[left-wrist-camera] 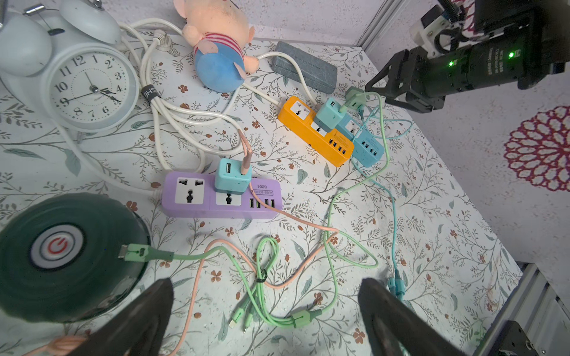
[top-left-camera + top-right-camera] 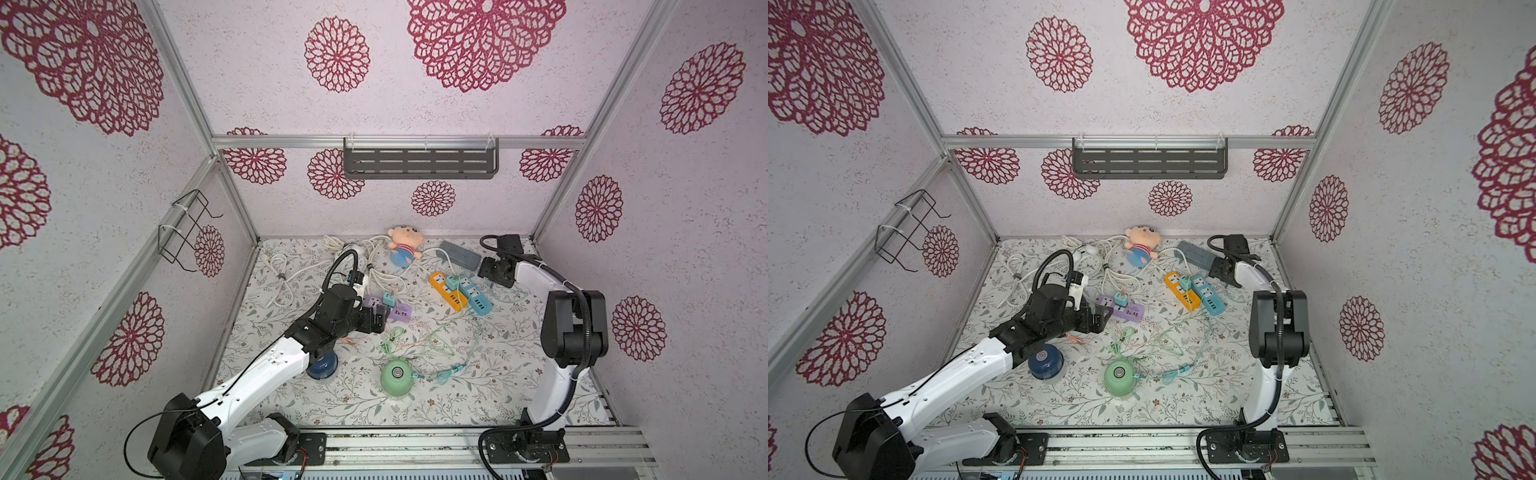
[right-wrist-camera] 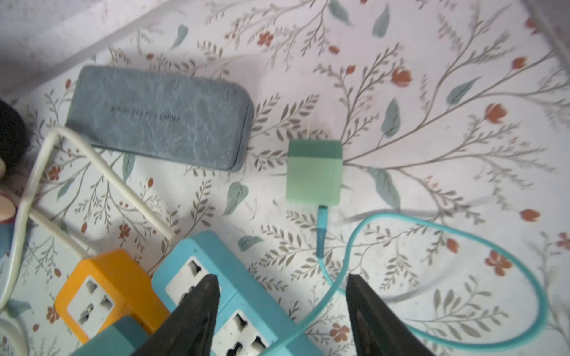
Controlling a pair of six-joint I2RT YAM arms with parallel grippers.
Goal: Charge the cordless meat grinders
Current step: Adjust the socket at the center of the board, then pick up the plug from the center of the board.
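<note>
Dark green meat grinder (image 1: 92,222) was cabled; green adapter (image 3: 314,171) lay unplugged; left gripper (image 1: 265,285) and right gripper (image 3: 281,280) gaped empty

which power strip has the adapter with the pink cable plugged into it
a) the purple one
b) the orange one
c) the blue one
a: in the left wrist view the teal adapter carrying the pink cable sits in a socket of the purple power strip.
</note>
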